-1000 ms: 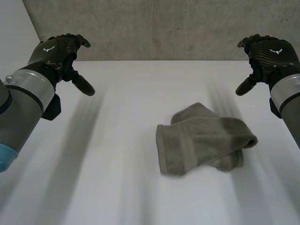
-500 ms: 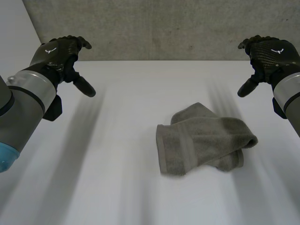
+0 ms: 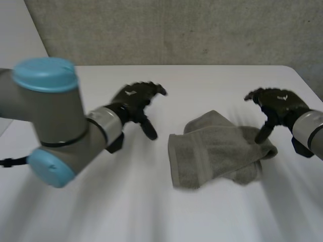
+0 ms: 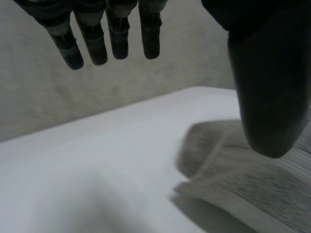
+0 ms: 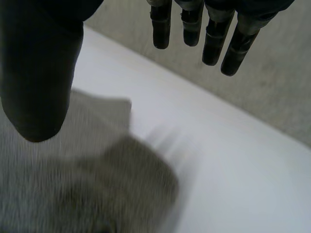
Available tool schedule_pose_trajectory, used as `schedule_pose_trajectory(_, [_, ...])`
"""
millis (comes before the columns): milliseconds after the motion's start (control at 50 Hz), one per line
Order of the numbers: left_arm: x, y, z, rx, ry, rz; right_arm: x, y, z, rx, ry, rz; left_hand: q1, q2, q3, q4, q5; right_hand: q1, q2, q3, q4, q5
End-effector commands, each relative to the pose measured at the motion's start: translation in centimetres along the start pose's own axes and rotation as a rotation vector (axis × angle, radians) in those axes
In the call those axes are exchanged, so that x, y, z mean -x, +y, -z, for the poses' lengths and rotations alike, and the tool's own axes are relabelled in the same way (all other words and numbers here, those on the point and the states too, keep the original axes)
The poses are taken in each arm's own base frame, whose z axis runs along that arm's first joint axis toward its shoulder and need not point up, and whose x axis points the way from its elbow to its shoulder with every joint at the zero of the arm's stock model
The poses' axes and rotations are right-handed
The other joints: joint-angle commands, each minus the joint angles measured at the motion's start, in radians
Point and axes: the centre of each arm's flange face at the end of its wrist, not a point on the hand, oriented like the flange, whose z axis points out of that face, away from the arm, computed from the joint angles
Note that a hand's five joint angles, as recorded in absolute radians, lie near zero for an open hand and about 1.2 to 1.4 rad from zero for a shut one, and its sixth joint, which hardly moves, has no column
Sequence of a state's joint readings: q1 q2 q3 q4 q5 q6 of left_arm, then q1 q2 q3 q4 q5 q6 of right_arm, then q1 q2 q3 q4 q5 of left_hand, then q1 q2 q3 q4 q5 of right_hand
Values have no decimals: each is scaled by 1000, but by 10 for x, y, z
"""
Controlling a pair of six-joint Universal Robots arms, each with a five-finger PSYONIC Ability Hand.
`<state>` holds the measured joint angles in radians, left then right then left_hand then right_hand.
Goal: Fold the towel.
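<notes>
Fingers of the left hand hang relaxed and spread, holding nothing, above the white worktop, just left of the towel. That grey towel lies loosely bunched, partly folded, right of centre. Over its right end hovers the right hand, fingers loose and empty, thumb pointing down at the cloth.

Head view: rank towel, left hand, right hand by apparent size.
1. towel: clearly the largest.
2. left hand and right hand: these look about alike, so I would not rank one over the other.
</notes>
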<state>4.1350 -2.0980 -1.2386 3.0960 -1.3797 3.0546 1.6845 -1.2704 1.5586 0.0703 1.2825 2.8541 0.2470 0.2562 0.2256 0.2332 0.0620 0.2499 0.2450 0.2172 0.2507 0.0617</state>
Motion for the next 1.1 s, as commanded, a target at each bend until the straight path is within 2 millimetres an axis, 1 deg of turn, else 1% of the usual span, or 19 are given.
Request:
schedule_pose_trajectory(20, [-28,39,-27,72,102,-9,-9,35,-18,103,-2,-10,-31,-40,-51,-59,-20,-75,-70,-43,-76,-62])
schedule_pose_trajectory(80, [-32,46,-30,85,117,-10,-9,46,-22,133,-7,-5,-22,-31,-51,-59,-11,-75,-70,-43,-76,-62])
schedule_pose_trajectory(120, [-37,59,-34,112,141,-9,-9,50,-24,146,-10,-2,-10,-19,-51,-59,0,-75,-70,-43,-76,-62])
schedule_pose_trajectory(240, [-47,73,-34,146,171,-14,-11,53,-28,144,0,24,34,25,-51,-59,44,-75,-70,-43,-76,-62])
schedule_pose_trajectory(280, [-53,79,-32,161,183,-40,-12,52,-27,140,4,24,224,214,-51,-59,234,-75,-70,-43,-76,-62])
schedule_pose_trajectory(300, [-53,79,-32,161,183,-40,-12,52,-27,140,4,24,225,216,-51,-59,235,-75,-70,-43,-76,-62])
schedule_pose_trajectory(360, [-53,83,-32,165,156,-128,-14,48,-24,127,13,26,742,733,-51,-59,753,-75,-70,-43,-76,-62])
schedule_pose_trajectory(380, [-53,83,-32,165,156,-128,-14,47,-24,127,13,26,744,735,-51,-59,755,-75,-70,-43,-76,-62])
schedule_pose_trajectory(420, [-45,80,-33,154,69,-180,-15,44,-22,118,18,29,1063,1054,-51,-59,1073,-75,-70,-43,-76,-62])
schedule_pose_trajectory(460, [-40,77,-33,146,18,-202,-16,43,-22,115,24,29,1148,1139,-51,-59,1159,-75,-70,-43,-76,-62])
schedule_pose_trajectory(600, [-28,54,-28,97,-85,-248,-18,29,-13,77,39,30,1149,1140,-51,-59,1160,-75,-70,-43,-76,-62])
schedule_pose_trajectory(700, [-11,36,-11,88,-129,-239,-18,15,-4,31,54,37,1149,1140,-51,-59,1160,-75,-70,-43,-76,-62])
schedule_pose_trajectory(820, [4,20,9,73,-173,-230,-15,14,0,26,48,32,1149,1140,-51,-59,1160,-75,-70,-43,-76,-62])
schedule_pose_trajectory(860, [17,10,22,59,-215,-219,-11,17,0,34,34,31,1149,1140,-51,-59,1160,-75,-70,-43,-76,-62])
schedule_pose_trajectory(920, [28,7,28,63,-245,-210,-4,21,-1,40,16,34,1149,1140,-51,-59,1160,-75,-70,-43,-76,-62])
schedule_pose_trajectory(960, [53,3,38,71,-308,-207,1,23,-1,41,2,38,1149,1140,-51,-59,1160,-75,-70,-43,-76,-62])
schedule_pose_trajectory(980, [53,3,38,72,-309,-207,1,23,-1,41,2,38,1149,1140,-51,-59,1160,-75,-70,-43,-76,-62])
schedule_pose_trajectory(1020, [75,5,47,101,-340,-251,12,24,0,39,-24,49,1149,1140,-51,-59,1160,-75,-70,-43,-76,-62])
schedule_pose_trajectory(1100, [92,15,56,152,-351,-294,18,24,1,37,-40,54,1149,1140,-51,-59,1160,-75,-70,-43,-76,-62])
